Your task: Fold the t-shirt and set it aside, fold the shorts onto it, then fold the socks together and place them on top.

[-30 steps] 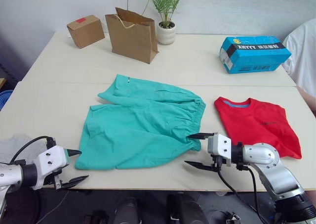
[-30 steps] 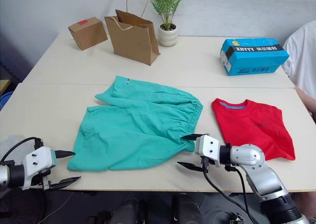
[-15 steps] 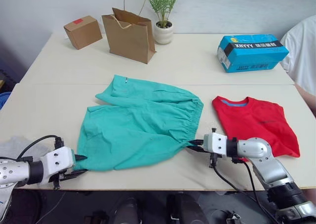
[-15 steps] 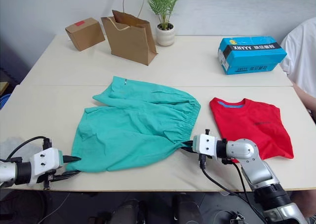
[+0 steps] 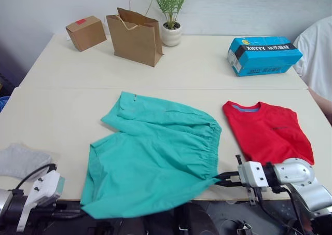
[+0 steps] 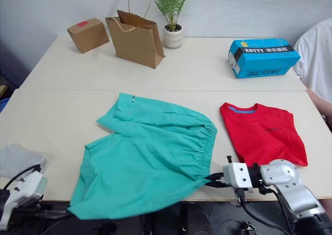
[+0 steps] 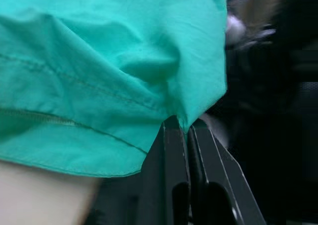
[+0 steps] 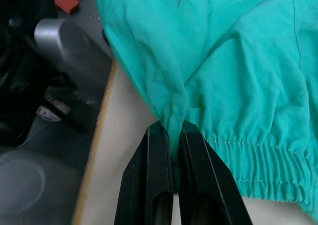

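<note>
Item 1, the shorts [image 5: 161,157]: teal, spread flat at the middle of the bench [image 5: 62,115], waistband toward 3 o'clock, leg hems toward 9 o'clock. The near edge was drawn to the bench front at 6 o'clock, with the near leg corner hanging past it. Not folded.

Item 2, the left end effector [image 7: 188,135]: at 7 o'clock, below the bench front; fingers closed tight on the near hem corner of the shorts.

Item 3, the right end effector [image 5: 224,179]: at 5 o'clock on the bench front; fingers closed tight on the near end of the gathered waistband, cloth bunched between them in the right wrist view.

Item 4, the t-shirt [image 5: 268,132]: red, folded into a compact rectangle, neck band toward 12 o'clock, lying at 3 o'clock of the shorts, apart from them. Judged done and set aside.

Item 5, the socks [image 5: 21,161]: light grey, lying loose at 9 o'clock by the bench's left edge, untouched.

Progress, as judged: first of three stages complete; the second begun with both near corners gripped, fold not yet made; shorts still to go onto the t-shirt; socks remain.

Other stock, toward 12 o'clock: cardboard box [image 5: 86,32], paper bag [image 5: 134,36], potted plant [image 5: 172,14], blue carton [image 5: 264,54].
</note>
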Robot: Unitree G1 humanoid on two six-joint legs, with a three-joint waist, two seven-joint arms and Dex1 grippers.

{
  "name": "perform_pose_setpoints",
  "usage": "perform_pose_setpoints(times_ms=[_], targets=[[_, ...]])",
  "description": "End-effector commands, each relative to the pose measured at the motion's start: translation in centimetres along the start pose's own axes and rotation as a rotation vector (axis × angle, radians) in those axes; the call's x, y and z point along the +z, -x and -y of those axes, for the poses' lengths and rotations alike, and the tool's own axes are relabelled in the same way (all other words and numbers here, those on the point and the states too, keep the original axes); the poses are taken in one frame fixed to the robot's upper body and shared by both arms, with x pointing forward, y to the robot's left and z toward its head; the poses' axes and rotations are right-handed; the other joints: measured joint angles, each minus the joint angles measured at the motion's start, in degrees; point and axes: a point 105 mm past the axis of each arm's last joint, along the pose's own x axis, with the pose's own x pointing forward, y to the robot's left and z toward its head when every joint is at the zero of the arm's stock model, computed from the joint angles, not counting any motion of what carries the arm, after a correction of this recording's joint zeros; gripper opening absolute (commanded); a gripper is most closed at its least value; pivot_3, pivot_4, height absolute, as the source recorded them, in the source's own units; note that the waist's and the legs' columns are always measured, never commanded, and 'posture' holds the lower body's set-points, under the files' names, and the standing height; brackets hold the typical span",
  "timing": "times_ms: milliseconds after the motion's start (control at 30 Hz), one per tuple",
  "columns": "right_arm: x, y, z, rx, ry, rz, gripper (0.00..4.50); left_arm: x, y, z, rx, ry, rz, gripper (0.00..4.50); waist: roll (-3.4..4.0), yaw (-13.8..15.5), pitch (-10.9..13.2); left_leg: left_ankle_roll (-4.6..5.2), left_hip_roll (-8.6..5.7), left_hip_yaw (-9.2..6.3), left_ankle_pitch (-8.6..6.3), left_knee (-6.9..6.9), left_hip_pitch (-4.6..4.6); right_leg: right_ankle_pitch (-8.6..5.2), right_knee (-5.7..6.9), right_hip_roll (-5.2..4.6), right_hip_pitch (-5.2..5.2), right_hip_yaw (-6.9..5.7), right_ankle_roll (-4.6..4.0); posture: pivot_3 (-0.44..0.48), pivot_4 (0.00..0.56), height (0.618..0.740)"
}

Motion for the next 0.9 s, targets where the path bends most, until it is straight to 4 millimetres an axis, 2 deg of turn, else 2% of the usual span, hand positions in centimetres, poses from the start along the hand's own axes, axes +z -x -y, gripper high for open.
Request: perform_pose_setpoints(times_ms=[33,100,167,233,333,400,500,567,700,767,900], targets=[[0.5,0.7,0.1,-0.034,0.026,0.006,0.0,1.4,0.4,1.6,-0.075,0.046,-0.009,0.04,0.01,0.0,0.0,-0.01,0.0,-0.01,0.01,0.01,-0.01,-0.01,0.02,0.03,-0.01,0.0,-0.02,0.0,0.15,0.74],[1.0,0.7,0.0,-0.049,-0.01,0.041,0.0,3.3,0.6,0.8,-0.055,0.028,0.048,0.04,0.08,0.2,0.0,-0.04,0.0,-0.07,0.02,0.01,-0.02,-0.02,0.02,0.07,-0.02,0.0,-0.04,0.0,0.15,0.74],[2.1,1.3,0.3,-0.094,-0.117,0.114,0.0,7.1,1.3,-1.7,0.015,-0.076,0.176,0.04,0.2,0.8,0.1,-0.17,-0.02,-0.18,0.11,0.03,-0.03,-0.02,0.04,0.08,0.01,0.0,-0.04,0.0,0.15,0.74],[2.9,1.7,0.6,-0.12,-0.193,0.156,0.0,9.5,1.9,-3.3,0.063,-0.136,0.244,0.04,0.21,1.6,0.1,-0.05,-0.08,-0.37,0.16,0.08,-0.06,0.01,0.06,0.08,0.06,-0.04,-0.05,0.0,0.15,0.74],[4.1,3.5,2.5,-0.189,-0.301,0.184,0.0,15.1,3.0,-6.9,0.155,-0.255,0.387,0.04,0.32,1.6,0.2,-0.01,-0.08,-0.37,0.19,0.04,0.02,0.14,0.03,0.07,0.23,-0.04,-0.07,0.0,0.15,0.74],[4.5,4.2,3.5,-0.221,-0.339,0.196,0.0,17.2,3.2,-7.9,0.153,-0.284,0.419,0.04,0.3,1.6,0.2,0.01,-0.08,-0.36,0.22,0.08,0.01,0.19,0.04,0.09,0.23,-0.06,-0.01,0.0,0.15,0.74],[4.3,4.9,5.9,-0.306,-0.387,0.189,0.0,20.2,3.0,-11.0,0.203,-0.348,0.451,0.04,0.29,1.4,0.2,-0.26,-0.06,-0.22,0.36,0.08,-0.02,0.19,0.03,0.13,0.17,-0.07,0.03,0.0,0.15,0.74],[4.0,5.1,7.0,-0.342,-0.396,0.177,0.0,21.2,2.8,-12.5,0.23,-0.366,0.449,0.04,0.28,1.4,0.2,-0.28,-0.05,-0.07,0.39,0.11,-0.22,0.19,0.07,0.19,-0.1,-0.03,0.03,0.0,0.15,0.74],[3.2,3.9,12.4,-0.538,-0.402,0.17,0.0,22.3,2.2,-18.2,0.383,-0.332,0.437,0.04,0.23,1.1,0.2,-0.31,0.03,0.18,0.41,0.34,-0.26,0.19,0.18,0.32,-0.23,0.1,0.04,0.0,0.15,0.74],[3.7,3.3,13.4,-0.564,-0.409,0.197,0.0,22.7,2.6,-19.7,0.451,-0.323,0.453,0.04,0.2,0.9,0.3,-0.3,0.03,0.22,0.4,0.46,-0.33,0.18,0.33,0.28,-0.34,0.16,0.05,0.0,0.15,0.74],[3.2,2.8,14.5,-0.623,-0.406,0.165,0.0,22.4,1.8,-20.8,0.437,-0.332,0.409,0.04,0.18,0.7,0.3,-0.27,0.04,0.28,0.33,0.55,-0.68,0.1,0.54,0.23,-0.71,0.2,0.14,0.0,0.15,0.74]])
